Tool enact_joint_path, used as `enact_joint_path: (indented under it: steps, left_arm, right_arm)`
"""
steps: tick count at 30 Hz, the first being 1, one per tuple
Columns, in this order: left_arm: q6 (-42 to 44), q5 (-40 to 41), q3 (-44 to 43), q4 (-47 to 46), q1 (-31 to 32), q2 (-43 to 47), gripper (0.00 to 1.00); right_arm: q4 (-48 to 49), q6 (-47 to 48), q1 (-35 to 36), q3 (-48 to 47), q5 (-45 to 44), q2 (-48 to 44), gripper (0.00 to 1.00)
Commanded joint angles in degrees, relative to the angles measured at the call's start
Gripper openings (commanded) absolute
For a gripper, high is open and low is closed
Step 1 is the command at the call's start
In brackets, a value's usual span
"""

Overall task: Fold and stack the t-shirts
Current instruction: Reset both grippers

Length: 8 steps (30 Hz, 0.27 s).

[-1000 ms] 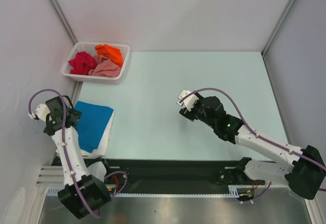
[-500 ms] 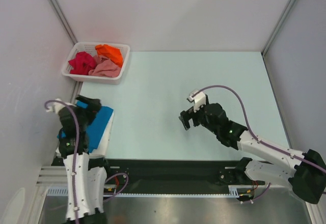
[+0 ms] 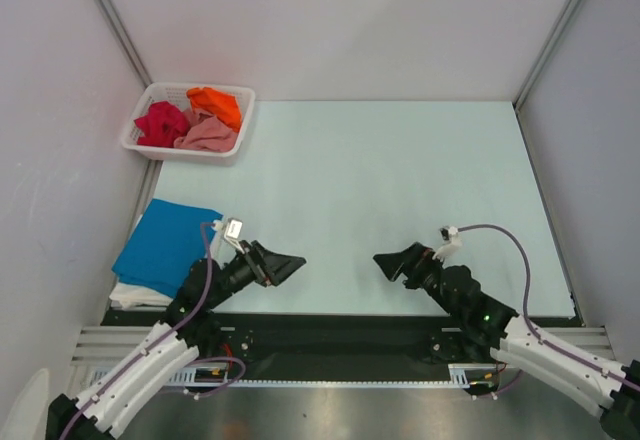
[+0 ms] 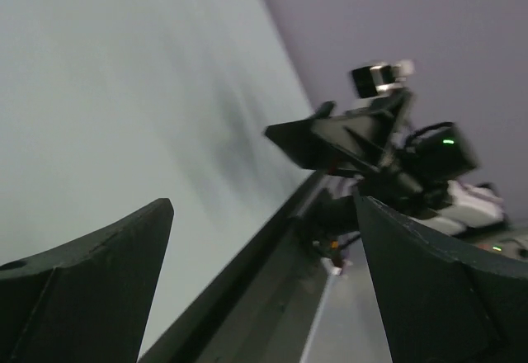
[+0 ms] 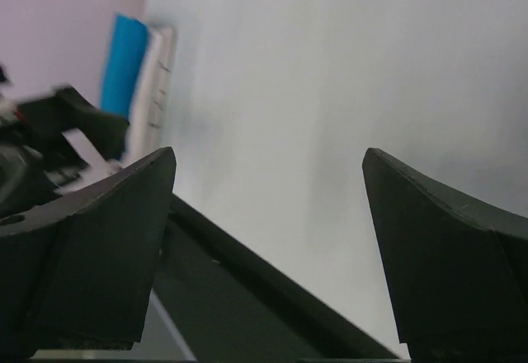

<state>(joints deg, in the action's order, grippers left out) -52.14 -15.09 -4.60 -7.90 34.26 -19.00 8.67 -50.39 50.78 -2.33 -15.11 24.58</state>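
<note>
**Left claw (image 3: 283, 263) and right claw (image 3: 390, 262) both released, nothing held**

In the overhead view the two claws sit low at the bottom centre of the frame. Their tips are turned toward each other but well apart, and the jaws are spread wide. Each wrist view shows nothing held between its own fingers.

The blue t-shirt (image 3: 165, 245) lies folded at the lower left of the frame, on top of the white t-shirt (image 3: 133, 296), whose edge shows along its lower side. The crimson t-shirt (image 3: 162, 123), orange t-shirt (image 3: 217, 105) and pink t-shirt (image 3: 208, 136) are crumpled together in the basket (image 3: 186, 155) at the upper left.

By my reading two shirts are folded and stacked and three remain, so this is the gap between one shirt and the next. The next move calls for a reach to the basket, probably by the left arm, which is nearer. It must pinch one shirt free without dragging its neighbours, then spread it flat mid-table.

The table (image 3: 400, 160) is pale mint green, matte and smooth, with a black strip along its bottom edge. Plain light walls with metal posts close it in at the left, top and right of the frame.
</note>
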Motion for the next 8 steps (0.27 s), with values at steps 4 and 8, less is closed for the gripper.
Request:
enact_joint_path:
  steps: [4,8]
  left_arm:
    - [-13.43,-11.70,15.32,-21.56,0.72,21.24,1.00]
    - [-19.37,-19.25,16.63,-34.12,0.81,25.70,1.00]
  right_arm:
    - [-12.60,-25.01,0.81,6.99,-9.75,-13.14,1.00]
    - [-6.00,-19.76,1.16,7.07,-0.59,-15.70,1.00]
